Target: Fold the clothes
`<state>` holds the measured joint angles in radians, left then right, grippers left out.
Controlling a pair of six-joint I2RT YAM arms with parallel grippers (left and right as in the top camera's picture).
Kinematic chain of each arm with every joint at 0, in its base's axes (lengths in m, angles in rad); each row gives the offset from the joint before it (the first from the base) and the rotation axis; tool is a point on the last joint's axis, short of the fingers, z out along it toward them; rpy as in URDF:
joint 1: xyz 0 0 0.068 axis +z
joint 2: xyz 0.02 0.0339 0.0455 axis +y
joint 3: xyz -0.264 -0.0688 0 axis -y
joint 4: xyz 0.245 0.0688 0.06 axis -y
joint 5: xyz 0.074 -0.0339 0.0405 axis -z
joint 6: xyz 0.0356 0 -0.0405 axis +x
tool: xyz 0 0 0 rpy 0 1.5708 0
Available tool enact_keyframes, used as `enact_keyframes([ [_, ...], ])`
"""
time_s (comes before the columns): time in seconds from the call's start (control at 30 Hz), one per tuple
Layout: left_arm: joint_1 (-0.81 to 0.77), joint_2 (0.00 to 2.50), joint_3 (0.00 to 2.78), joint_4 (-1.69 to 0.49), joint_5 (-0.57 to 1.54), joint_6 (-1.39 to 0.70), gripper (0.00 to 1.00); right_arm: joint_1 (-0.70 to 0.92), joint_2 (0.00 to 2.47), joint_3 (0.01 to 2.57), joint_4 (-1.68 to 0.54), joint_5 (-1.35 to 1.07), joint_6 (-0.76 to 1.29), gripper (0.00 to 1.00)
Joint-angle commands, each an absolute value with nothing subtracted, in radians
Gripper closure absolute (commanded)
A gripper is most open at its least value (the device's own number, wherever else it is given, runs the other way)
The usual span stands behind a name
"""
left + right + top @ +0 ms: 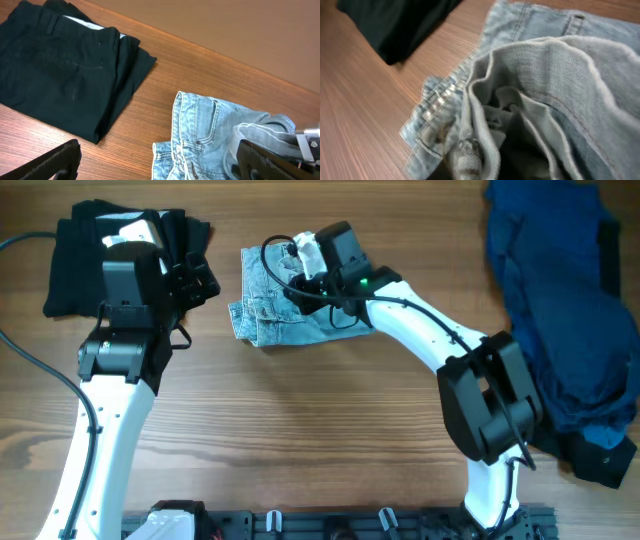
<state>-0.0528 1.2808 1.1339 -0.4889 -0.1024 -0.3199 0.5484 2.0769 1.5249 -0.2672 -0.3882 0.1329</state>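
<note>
Handling looks easy: shorts (pixel 262 302) soft, light, near far edge; pinch waistband corners. Left gripper (pixel 200 278) agape; right gripper (pixel 305 268) fingers hidden, can't tell.

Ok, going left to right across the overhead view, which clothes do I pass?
Folded black garment → pale denim shorts → heap of dark blue clothes.
</note>
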Motion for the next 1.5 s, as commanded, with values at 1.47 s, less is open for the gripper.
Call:
enact_keyframes([
  [1.47, -0.048, 1.303, 1.133, -0.548, -0.094, -0.329, 0.0, 0.349, 2.006, 1.693, -0.588, -0.358, 0.496, 0.0],
])
